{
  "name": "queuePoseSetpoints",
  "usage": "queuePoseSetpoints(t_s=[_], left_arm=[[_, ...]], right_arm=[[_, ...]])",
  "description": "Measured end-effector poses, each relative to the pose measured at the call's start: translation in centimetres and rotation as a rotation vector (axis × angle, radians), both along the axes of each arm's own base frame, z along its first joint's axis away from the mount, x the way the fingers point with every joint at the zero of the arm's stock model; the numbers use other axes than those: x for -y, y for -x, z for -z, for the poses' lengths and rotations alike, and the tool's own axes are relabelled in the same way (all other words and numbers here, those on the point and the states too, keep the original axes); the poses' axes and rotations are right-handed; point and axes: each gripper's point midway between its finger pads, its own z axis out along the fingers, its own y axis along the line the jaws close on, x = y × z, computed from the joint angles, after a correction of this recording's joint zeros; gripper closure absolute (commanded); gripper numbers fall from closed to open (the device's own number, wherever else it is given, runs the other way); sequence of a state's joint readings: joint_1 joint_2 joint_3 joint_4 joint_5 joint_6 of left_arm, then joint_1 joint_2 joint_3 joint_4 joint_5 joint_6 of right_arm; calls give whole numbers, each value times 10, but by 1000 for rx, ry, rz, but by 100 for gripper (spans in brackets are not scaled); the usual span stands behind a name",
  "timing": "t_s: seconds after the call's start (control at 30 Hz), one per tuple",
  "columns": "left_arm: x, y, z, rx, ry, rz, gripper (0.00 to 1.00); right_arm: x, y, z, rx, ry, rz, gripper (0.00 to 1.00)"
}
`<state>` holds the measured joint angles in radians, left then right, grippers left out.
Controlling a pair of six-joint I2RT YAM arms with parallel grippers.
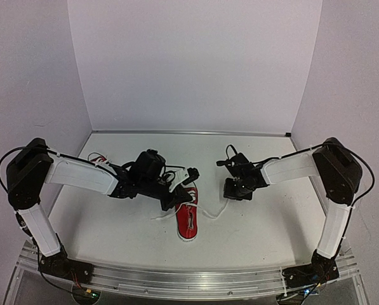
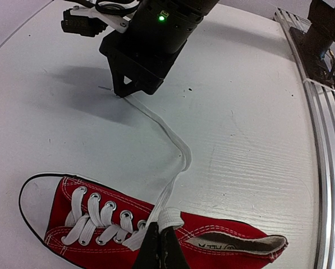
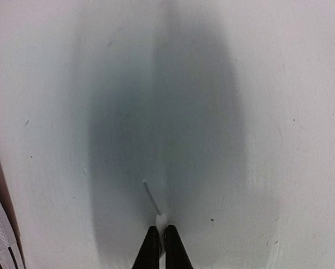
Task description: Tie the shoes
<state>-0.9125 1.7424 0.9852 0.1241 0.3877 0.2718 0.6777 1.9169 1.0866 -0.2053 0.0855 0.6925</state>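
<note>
One red sneaker point(image 1: 188, 221) low in the middle of the top view, flat on the white table point(image 1: 113, 229), heel end toward the bottom edge. Seen from the left wrist, lying across the bottom of the frame point(image 2: 212, 238): white toe cap at lower left, open collar at lower right.

Left gripper point(image 2: 160, 249) at bottom centre of its own view, fingers pressed together on the white lace point(image 2: 175, 143) just above the top eyelets. From there, lace running up the frame in a loose curve to the right gripper point(image 2: 124, 89) at upper left, down at the table.

Right wrist view mostly bare table and shadow. Right gripper point(image 3: 160, 246) at bottom centre, fingers narrow, nipping the lace tip, a short stub poking out above them.

In the top view, left gripper just above the middle of the sneaker, right point(image 1: 237, 189) off to the right.

Patch of red and white point(image 1: 98, 158) behind the left arm, left of centre; too hidden to name.
</note>
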Motion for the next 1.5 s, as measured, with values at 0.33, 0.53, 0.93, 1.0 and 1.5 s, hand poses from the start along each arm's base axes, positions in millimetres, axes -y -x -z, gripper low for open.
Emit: queuePoseSetpoints(t_s=[0.33, 0.53, 0.93, 1.0, 1.5], left_arm=[[-4, 13, 14, 82, -12, 47, 100], [1, 16, 8, 171, 1, 79, 100], [1, 27, 0, 254, 13, 116, 100], [1, 29, -1, 260, 13, 119, 100], [-4, 27, 5, 286, -15, 106, 100]], right_arm=[[-14, 0, -14, -15, -27, -94, 100], [-100, -40, -110, 122, -309, -302, 100], [-264, 0, -191, 150, -714, -752, 70], [-277, 22, -182, 92, -735, -797, 50], [-157, 25, -168, 13, -659, -614, 46]])
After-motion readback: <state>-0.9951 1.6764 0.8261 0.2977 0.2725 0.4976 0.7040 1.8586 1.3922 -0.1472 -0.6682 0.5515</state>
